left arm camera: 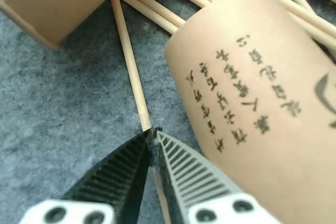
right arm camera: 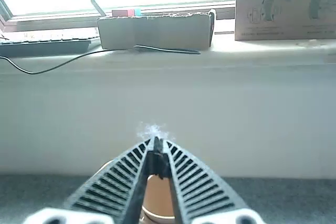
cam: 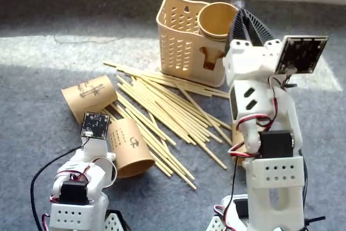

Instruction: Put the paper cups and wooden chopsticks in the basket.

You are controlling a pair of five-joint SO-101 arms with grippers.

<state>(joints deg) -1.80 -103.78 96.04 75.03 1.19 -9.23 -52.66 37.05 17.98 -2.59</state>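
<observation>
A cream slotted basket [cam: 181, 41] stands upright at the back of the grey carpet. My right gripper [cam: 238, 22] hangs at the basket's right side, shut beside the rim of a paper cup [cam: 216, 19] that sits at the basket's top. The same cup [right arm camera: 157, 203] shows under the right gripper [right arm camera: 156, 142]. Two more paper cups [cam: 89, 96] [cam: 130, 147] lie on their sides at the left. Several wooden chopsticks [cam: 167, 112] are strewn between them and the basket. My left gripper [left arm camera: 155, 132] is shut, low over one chopstick [left arm camera: 128, 61], beside the printed cup [left arm camera: 252, 93].
A tan shape [cam: 238, 142], perhaps another cup, is half hidden behind the right arm [cam: 270, 150]. The left arm [cam: 86, 177] sits at the front left. A white wall and a window sill [right arm camera: 157, 56] lie beyond the carpet.
</observation>
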